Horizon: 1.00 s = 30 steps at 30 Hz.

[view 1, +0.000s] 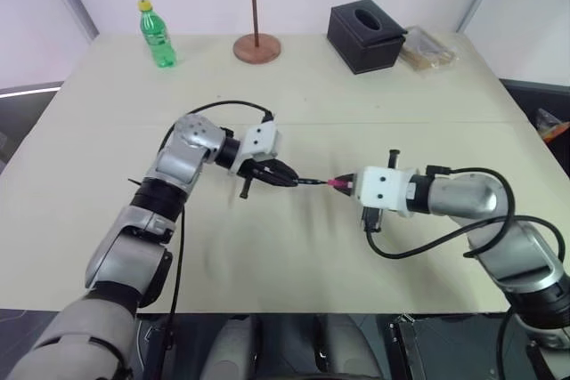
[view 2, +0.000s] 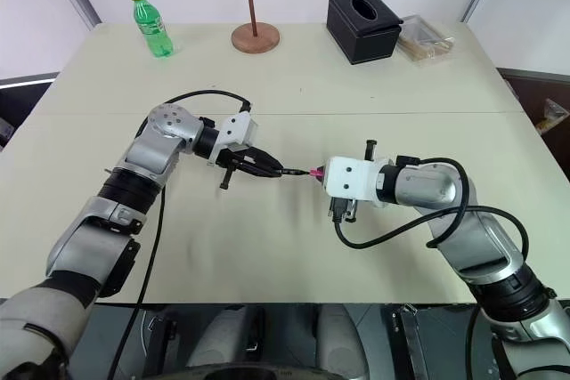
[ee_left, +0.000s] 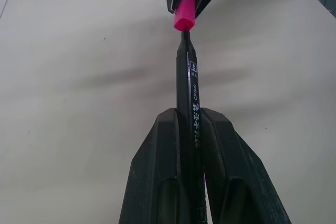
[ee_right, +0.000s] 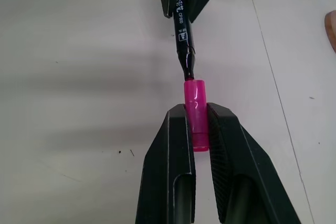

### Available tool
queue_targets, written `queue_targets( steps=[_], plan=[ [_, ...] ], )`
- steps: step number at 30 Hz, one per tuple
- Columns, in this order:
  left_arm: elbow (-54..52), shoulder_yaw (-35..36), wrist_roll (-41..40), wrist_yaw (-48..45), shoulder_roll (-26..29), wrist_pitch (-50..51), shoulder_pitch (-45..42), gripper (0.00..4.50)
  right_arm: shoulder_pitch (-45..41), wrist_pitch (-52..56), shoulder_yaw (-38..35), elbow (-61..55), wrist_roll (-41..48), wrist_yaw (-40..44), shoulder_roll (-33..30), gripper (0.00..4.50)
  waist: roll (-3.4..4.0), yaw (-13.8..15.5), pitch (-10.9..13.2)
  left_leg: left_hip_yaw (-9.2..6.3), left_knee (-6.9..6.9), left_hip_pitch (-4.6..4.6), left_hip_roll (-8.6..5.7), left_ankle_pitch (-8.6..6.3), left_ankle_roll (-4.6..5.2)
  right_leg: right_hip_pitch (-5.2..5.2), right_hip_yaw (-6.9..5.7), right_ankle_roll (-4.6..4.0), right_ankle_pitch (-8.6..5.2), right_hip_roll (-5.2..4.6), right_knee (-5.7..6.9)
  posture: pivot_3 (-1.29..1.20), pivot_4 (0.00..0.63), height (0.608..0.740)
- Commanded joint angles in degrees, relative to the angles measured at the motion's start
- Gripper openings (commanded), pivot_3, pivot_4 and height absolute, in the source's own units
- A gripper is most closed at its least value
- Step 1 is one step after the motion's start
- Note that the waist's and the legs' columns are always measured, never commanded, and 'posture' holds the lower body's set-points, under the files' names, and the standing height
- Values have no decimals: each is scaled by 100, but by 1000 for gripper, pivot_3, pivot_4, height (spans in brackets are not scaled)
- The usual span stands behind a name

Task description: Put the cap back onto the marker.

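Over the middle of the table my left gripper point(view 1: 287, 178) is shut on the thin black marker point(ee_left: 188, 85), which points toward my right arm. My right gripper point(ee_right: 198, 118) is shut on the small bright pink cap point(ee_right: 196, 111), held well above the table. The marker point(ee_right: 184, 45) and cap point(ee_left: 184, 14) stand in one line, the marker's tip right at the cap's open mouth. Whether the tip has gone inside I cannot tell. From the head the pink cap point(view 1: 338, 184) shows as a small spot between the two grippers point(view 2: 321, 173).
Along the far edge of the beige table point(view 1: 294, 255) stand a green bottle point(view 1: 157, 35), a round wooden stand base point(view 1: 256, 47), a black tissue box point(view 1: 367, 36) and a clear packet point(view 1: 429, 48). Black cables loop beside both wrists.
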Motion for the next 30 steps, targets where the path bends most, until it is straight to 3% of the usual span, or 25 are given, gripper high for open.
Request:
queue_targets(
  steps=[1, 17, 30],
  plan=[
    [-127, 77, -45, -1, -8, -54, -90, 549, -87, 10, -1, -294, 15, 19, 21, 19, 0, 0, 0, 0, 0, 0, 0, 0, 0, 0, 0, 0, 0, 0, 0, 0, 150, 740],
    [-274, 84, -174, -159, -56, 314, -1, 549, -380, -56, 196, -214, -242, -146, 328, 19, 0, -1, 0, 0, 0, -1, -1, 0, 0, -1, 0, 0, 0, 0, 0, 0, 150, 740],
    [-133, 87, -123, -292, -49, 251, -151, 549, -205, -242, 344, -276, -442, 24, 150, 19, 0, -1, 0, 0, 0, 0, -1, 0, 0, -1, 0, 0, 0, 0, 0, 0, 150, 740]
  ],
)
